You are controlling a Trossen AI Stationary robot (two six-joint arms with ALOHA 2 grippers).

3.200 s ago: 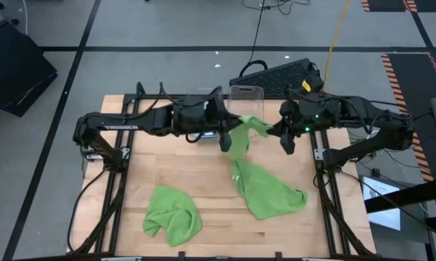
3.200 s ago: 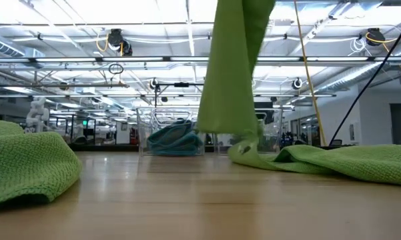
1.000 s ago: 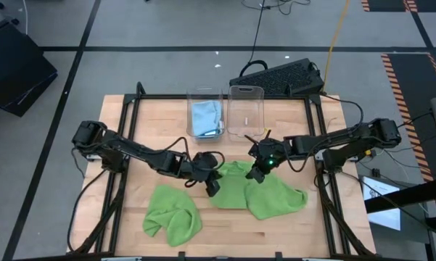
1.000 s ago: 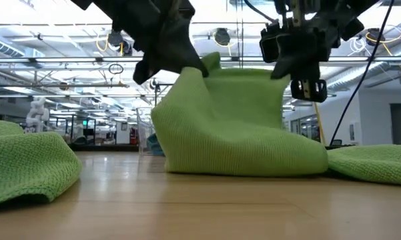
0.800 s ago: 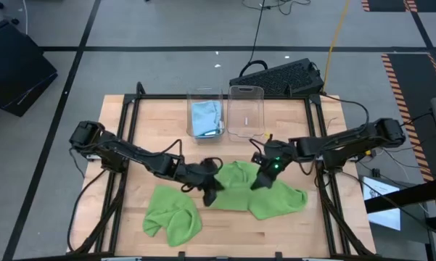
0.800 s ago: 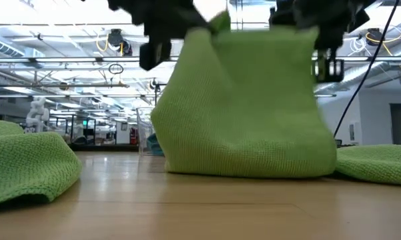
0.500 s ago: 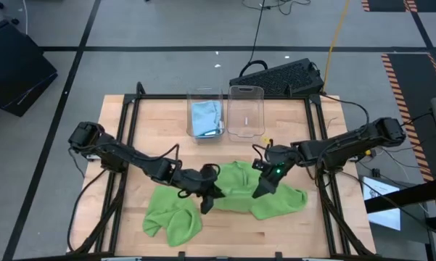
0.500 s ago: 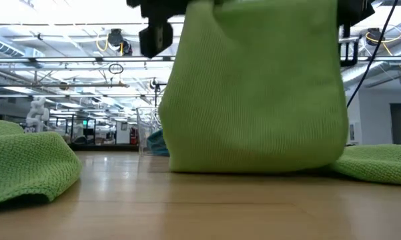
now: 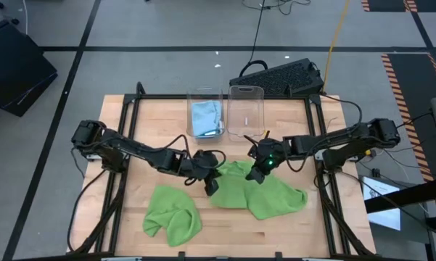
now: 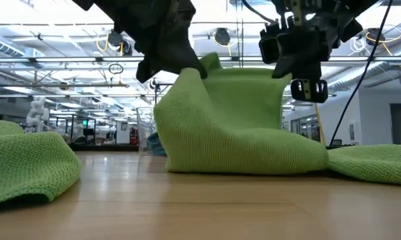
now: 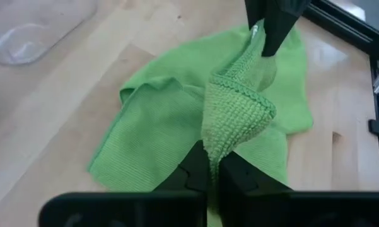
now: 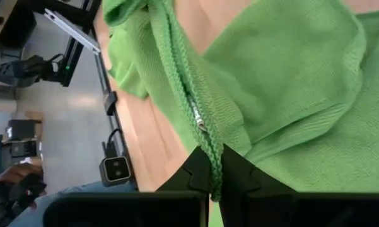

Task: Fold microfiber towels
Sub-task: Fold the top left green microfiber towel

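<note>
A lime green microfiber towel (image 9: 267, 194) lies near the table's middle, with one edge raised between my two grippers; the low view shows it as a hump (image 10: 240, 133). My left gripper (image 9: 211, 183) is shut on its left end. My right gripper (image 9: 255, 172) is shut on its right end. A second lime green towel (image 9: 173, 215) lies crumpled near the front left. A light blue towel (image 9: 206, 116) sits in a clear bin. My left gripper pinches a bunched fold at the towel's raised edge (image 11: 215, 146) between its two fingers, slanting down from the table's left. The fold stands up from the fingers while the rest of the towel lies on the table. My right gripper pinches the towel's hemmed edge (image 12: 209, 150) between its two fingers, slanting down from the table's right. The hem runs away from the fingers with little slack. The cloth below it slopes to the table.
Two clear bins (image 9: 245, 110) stand side by side at the table's far middle. A black frame rail (image 9: 123, 145) runs along each side of the wooden table. Bare wood lies between the two green towels and along the near edge.
Both grippers carried the towel's held edge toward the near edge, which drew the cloth up into a tall sheet. They then came back toward the far edge. They stand about where they were just before these two moves, and the raised cloth has sunk into a lower hump.
</note>
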